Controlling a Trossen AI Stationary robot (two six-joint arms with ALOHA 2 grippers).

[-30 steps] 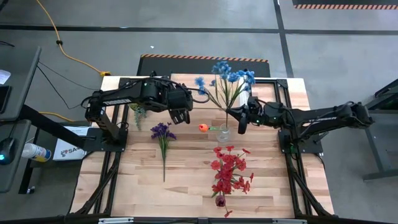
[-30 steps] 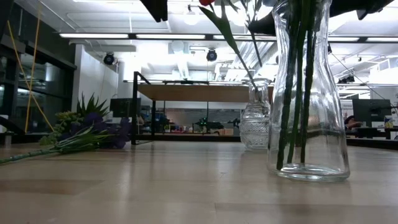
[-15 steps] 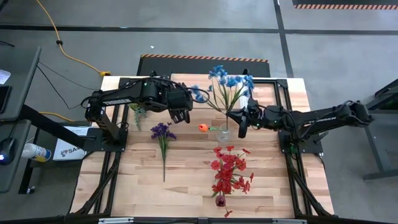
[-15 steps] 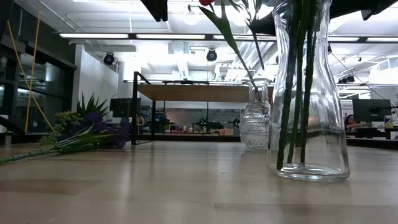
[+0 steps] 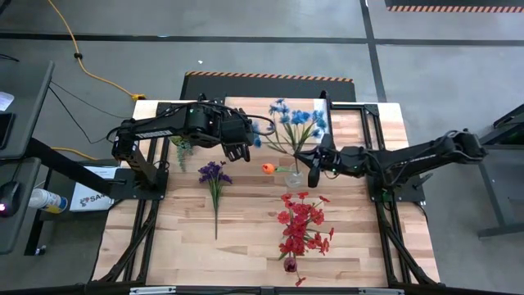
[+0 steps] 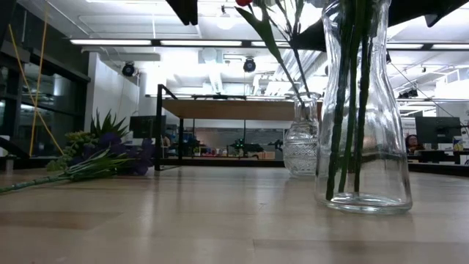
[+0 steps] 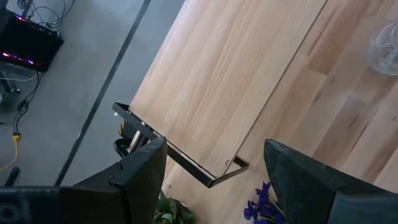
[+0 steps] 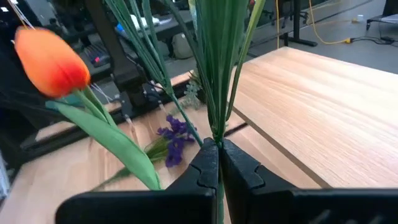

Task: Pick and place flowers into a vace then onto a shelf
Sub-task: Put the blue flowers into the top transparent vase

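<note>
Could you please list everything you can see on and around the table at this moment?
Blue flowers: one bunch, blue, stems pinched in the right claw above the small vase.
Orange flower: one, orange, standing in the small vase.
Small vase: one, clear glass, mid-table.
Red flowers: one bunch, red, in the large vase.
Large vase: one, clear glass, near the table's front edge.
Purple flowers: one bunch, purple, lying flat on the table.
Shelf: one, light wood, black legs, at the table's back.
Left claw: dark, open, empty, above the purple flowers.
Right claw: dark, shut on the blue flowers' stems.
</note>
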